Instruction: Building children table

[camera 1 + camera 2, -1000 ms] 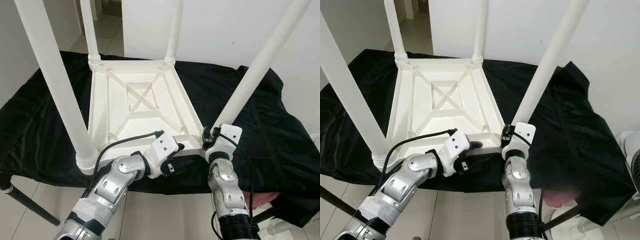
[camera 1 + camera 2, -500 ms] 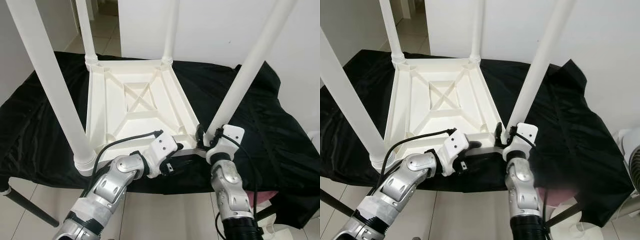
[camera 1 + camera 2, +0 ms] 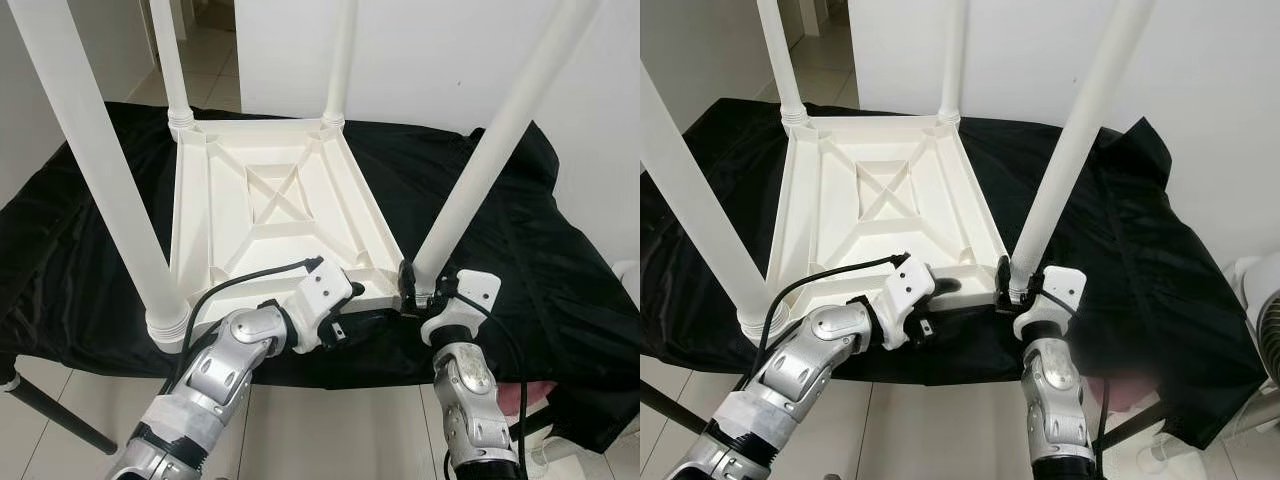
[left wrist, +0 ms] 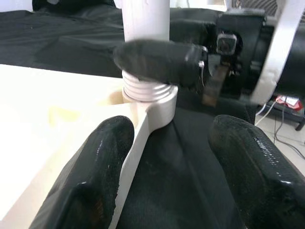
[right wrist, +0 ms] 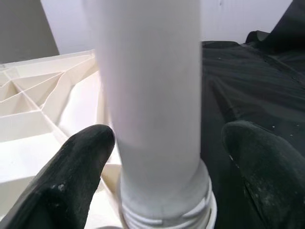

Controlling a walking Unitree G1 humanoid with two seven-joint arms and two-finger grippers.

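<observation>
- The white children's table (image 3: 275, 215) lay upside down on a larger table draped in black cloth (image 3: 520, 250), its four legs pointing up.
- All four legs ran out of the top of the head views, so their ends could not be seen.
- The near right leg (image 3: 490, 150) rose from the corner socket (image 4: 147, 98) of the upturned top; its threaded collar showed where it met the socket.
- The right gripper (image 3: 1025, 290) sat at the base of that leg, forearm reaching up from below the cloth's near edge. Its jaws were spread, one finger (image 5: 71, 167) on each side of the leg, not pressed against it.
- The left gripper (image 3: 355, 322) reached in from the left, elbow bent, at the near edge of the upturned top beside the same corner. Its jaws were spread, one finger (image 4: 102, 157) against the top's rim and the other over the black cloth.
- The left fingertips were hard to make out against the cloth in the head views.
</observation>
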